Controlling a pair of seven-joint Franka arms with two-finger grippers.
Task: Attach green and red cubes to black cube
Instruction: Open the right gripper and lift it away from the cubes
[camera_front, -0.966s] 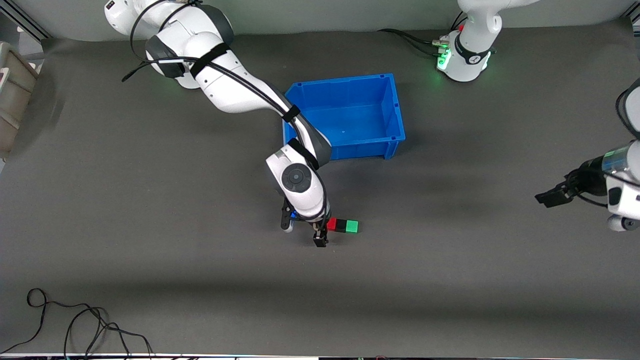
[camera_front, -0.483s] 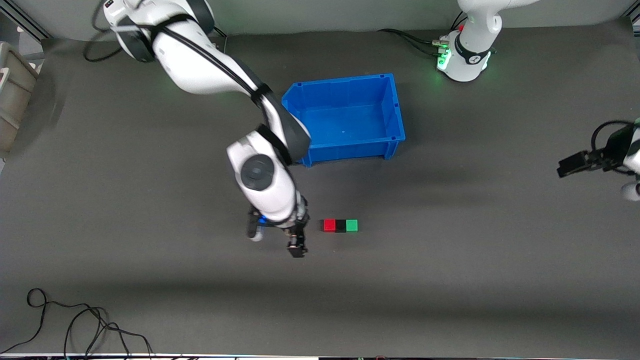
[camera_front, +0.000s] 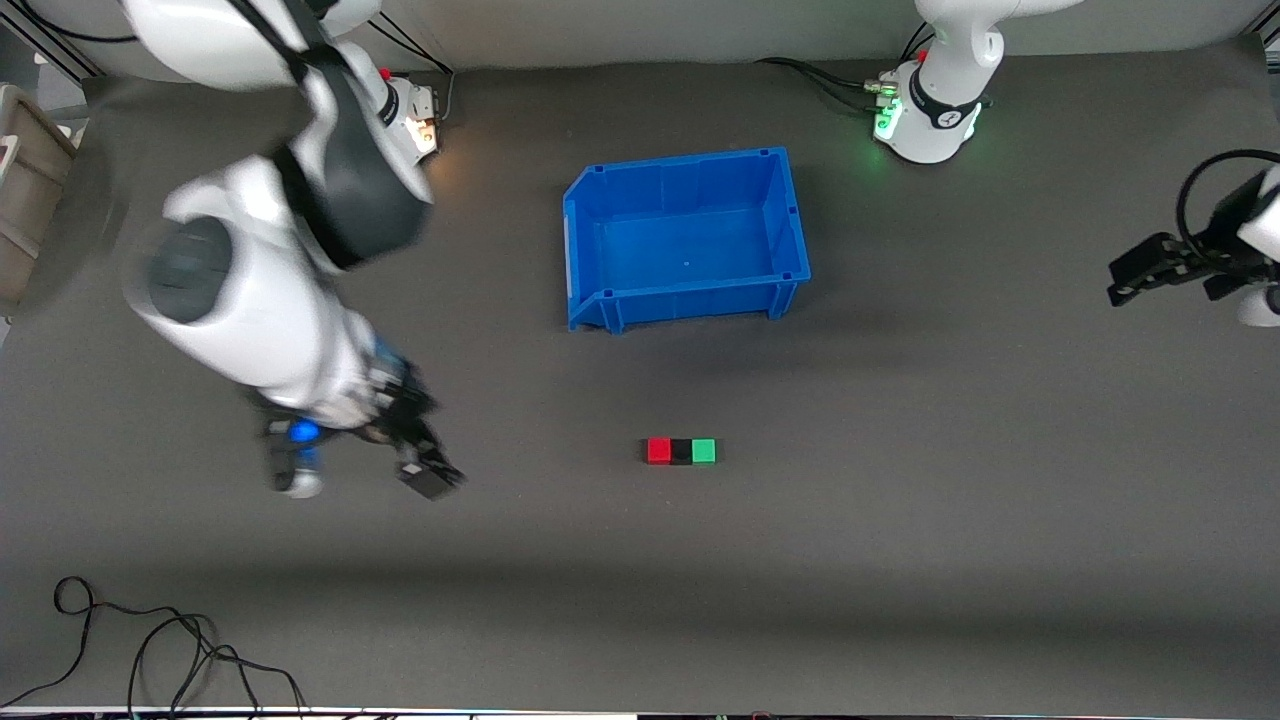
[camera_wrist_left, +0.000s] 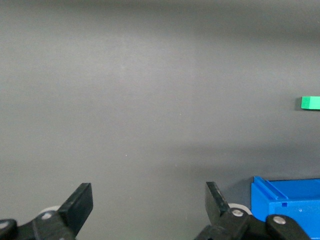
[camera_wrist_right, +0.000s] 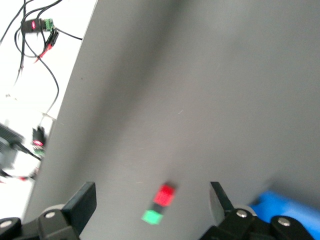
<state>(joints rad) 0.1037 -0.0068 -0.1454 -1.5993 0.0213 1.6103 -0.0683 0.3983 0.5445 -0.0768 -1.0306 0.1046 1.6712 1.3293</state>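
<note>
Calling it attached: red cube (camera_front: 658, 451), black cube (camera_front: 681, 452), green cube (camera_front: 704, 451) touch in a row. Right gripper (camera_front: 425, 470) and left gripper (camera_front: 1135, 280) spread, empty; we park next.

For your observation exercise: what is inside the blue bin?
The blue bin holds nothing visible: its bare blue floor shows, with only a tiny speck near the middle. The strip of floor just inside the wall nearest the front camera is hidden by that wall.

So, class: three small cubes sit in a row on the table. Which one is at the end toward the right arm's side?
The red cube. It touches the black cube in the middle, while the green cube sits at the end toward the left arm.
</note>
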